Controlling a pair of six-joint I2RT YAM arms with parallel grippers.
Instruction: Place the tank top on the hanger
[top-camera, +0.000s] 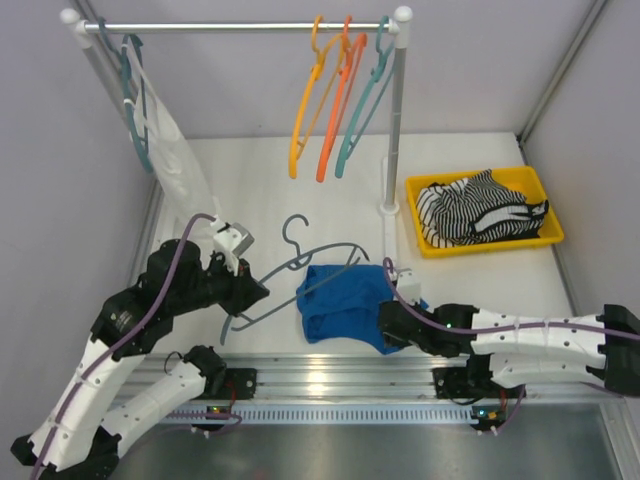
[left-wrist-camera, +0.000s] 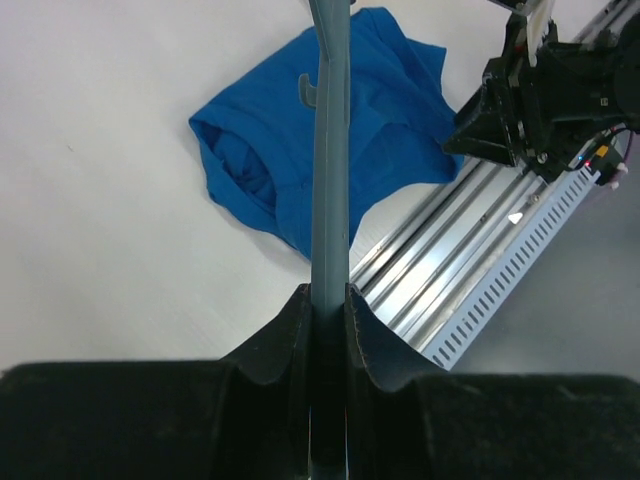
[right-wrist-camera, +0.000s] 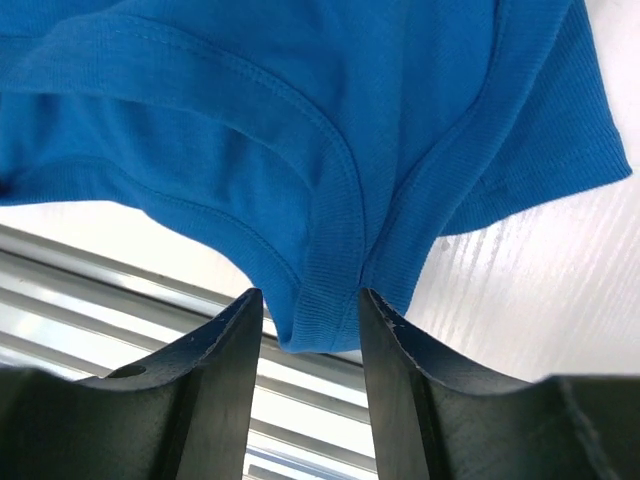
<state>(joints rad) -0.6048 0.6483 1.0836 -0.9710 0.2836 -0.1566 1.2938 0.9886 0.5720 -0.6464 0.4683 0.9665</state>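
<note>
The blue tank top (top-camera: 340, 300) lies crumpled on the white table near the front rail. It also shows in the left wrist view (left-wrist-camera: 300, 170). My left gripper (top-camera: 255, 290) is shut on one arm of the dark slate hanger (top-camera: 300, 262), holding it high over the table with its far end above the tank top. From the left wrist, the hanger (left-wrist-camera: 330, 200) runs straight out of that gripper (left-wrist-camera: 328, 295). My right gripper (top-camera: 385, 325) sits at the tank top's near right edge. In its wrist view, a ribbed strap fold of the tank top (right-wrist-camera: 320, 250) dips between the fingertips of the right gripper (right-wrist-camera: 310, 300), whose jaws stand apart.
A yellow tray (top-camera: 478, 181) at the right holds a striped garment (top-camera: 480, 212). The rack's pole (top-camera: 396, 130) stands behind the tank top, with orange hangers (top-camera: 322, 100) and a teal hanger (top-camera: 362, 110) on the bar. A white garment (top-camera: 170, 150) hangs at the left. The metal rail (top-camera: 330, 372) borders the table's near edge.
</note>
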